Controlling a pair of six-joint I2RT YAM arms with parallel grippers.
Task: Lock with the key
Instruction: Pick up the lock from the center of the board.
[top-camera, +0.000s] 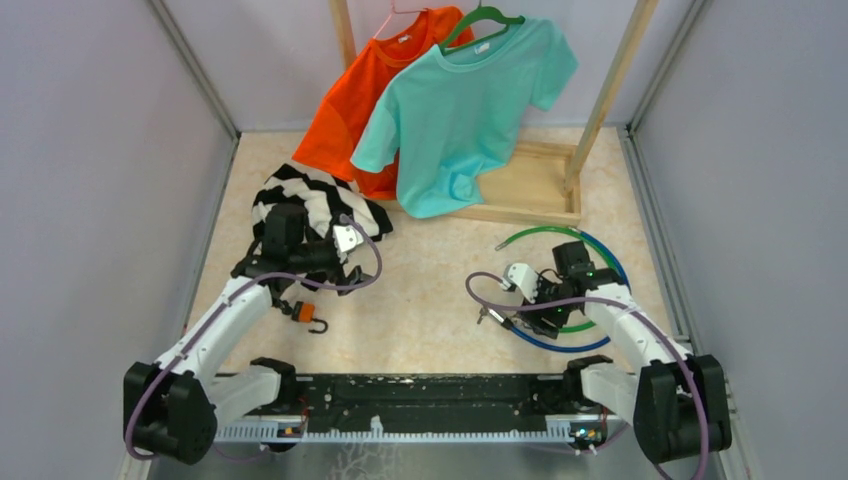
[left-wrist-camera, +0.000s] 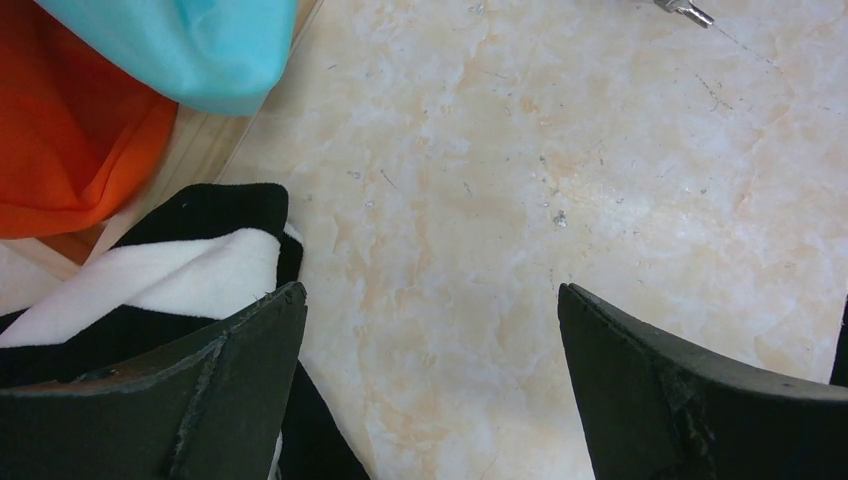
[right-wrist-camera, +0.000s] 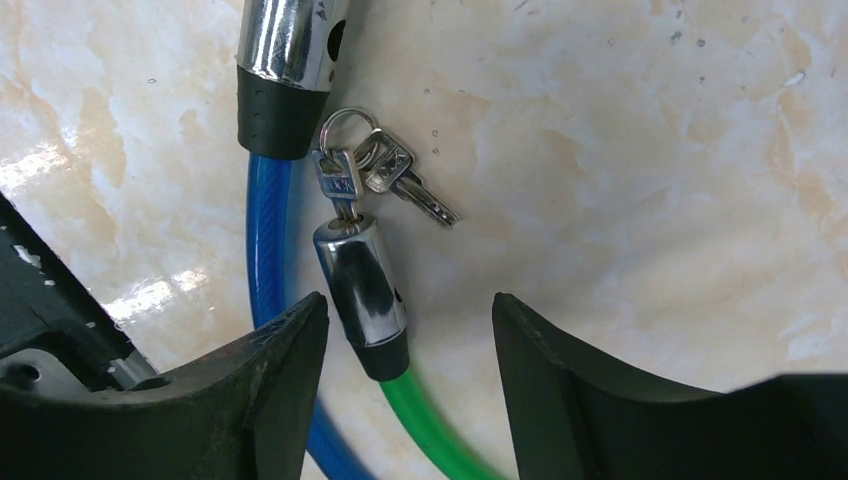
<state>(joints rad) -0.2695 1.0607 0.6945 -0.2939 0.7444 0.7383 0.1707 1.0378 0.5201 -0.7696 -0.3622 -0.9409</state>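
A green cable lock (top-camera: 548, 237) and a blue cable lock (top-camera: 560, 342) lie coiled on the table at the right. In the right wrist view the green cable's chrome lock barrel (right-wrist-camera: 362, 290) has a key (right-wrist-camera: 338, 188) in its end, with a second key (right-wrist-camera: 410, 187) on the same ring. The blue cable (right-wrist-camera: 268, 240) ends in another chrome barrel (right-wrist-camera: 285, 60). My right gripper (right-wrist-camera: 410, 315) is open, its fingers either side of the green lock's barrel. My left gripper (left-wrist-camera: 430, 320) is open and empty above bare table. An orange piece with a black hook lies near the left arm.
A black-and-white striped garment (top-camera: 310, 200) lies by my left gripper, also in the left wrist view (left-wrist-camera: 180, 270). An orange shirt (top-camera: 345, 110) and a teal shirt (top-camera: 460, 110) hang on a wooden rack (top-camera: 530, 185) at the back.
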